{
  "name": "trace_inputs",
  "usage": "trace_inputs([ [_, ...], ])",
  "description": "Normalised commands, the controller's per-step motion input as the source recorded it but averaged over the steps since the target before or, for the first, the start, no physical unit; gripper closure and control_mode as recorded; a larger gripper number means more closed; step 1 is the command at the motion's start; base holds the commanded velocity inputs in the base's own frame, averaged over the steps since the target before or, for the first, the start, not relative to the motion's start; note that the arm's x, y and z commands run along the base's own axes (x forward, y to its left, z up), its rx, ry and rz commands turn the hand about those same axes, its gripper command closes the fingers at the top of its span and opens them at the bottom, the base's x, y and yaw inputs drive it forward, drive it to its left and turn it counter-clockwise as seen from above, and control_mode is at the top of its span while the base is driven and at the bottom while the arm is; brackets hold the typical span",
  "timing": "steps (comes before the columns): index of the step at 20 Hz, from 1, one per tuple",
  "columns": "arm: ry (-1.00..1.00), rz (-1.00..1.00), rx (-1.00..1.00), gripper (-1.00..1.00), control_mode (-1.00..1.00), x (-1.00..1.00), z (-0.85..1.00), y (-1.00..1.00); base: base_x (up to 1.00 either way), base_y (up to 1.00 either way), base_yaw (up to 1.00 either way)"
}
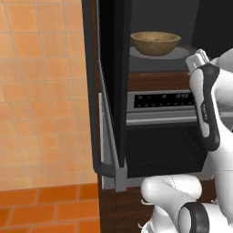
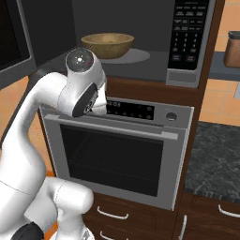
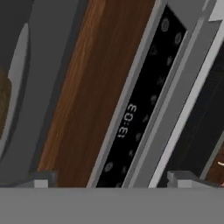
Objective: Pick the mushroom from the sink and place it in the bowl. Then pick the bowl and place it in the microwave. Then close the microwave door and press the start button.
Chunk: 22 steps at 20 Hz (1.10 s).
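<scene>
The bowl point(image 1: 155, 43) sits on the round plate inside the microwave point(image 2: 140, 33), the end effector point(image 3: 111, 179) has its tips wide apart and holds nothing, so I think it must push the open microwave door point(image 1: 111, 86) shut next.

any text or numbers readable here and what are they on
"13:03" on the oven's black display strip, seen close and tilted in the hand view.
The same oven clock in the left base view: small but readable.
Microwave keypad: rows of button labels, too small to read.
Symbols along the oven control strip: too small to read.
No other text on the bowl or the cabinet.
</scene>
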Motion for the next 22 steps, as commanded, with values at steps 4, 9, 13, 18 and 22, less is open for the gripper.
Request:
trace_inputs([
  [4, -0.14, -0.05, -0.38, -1.0, -1.0, -0.31, -0.26, 0.02, 0.0, 0.0, 0.0],
  [9, -0.16, -0.21, -0.37, -1.0, -1.0, -0.27, -0.05, 0.13, 0.0, 0.0, 0.0],
  [13, 0.0, -0.31, -0.38, -1.0, -1.0, -0.14, -0.15, 0.05, 0.0, 0.0, 0.0],
  [18, 0.0, -0.17, -0.32, -1.0, -1.0, -0.05, -0.27, 0.06, 0.0, 0.0, 0.0],
  [22, -0.13, -0.08, -0.27, -1.0, -1.0, -0.19, -0.27, 0.0, 0.0, 0.0, 0.0],
])
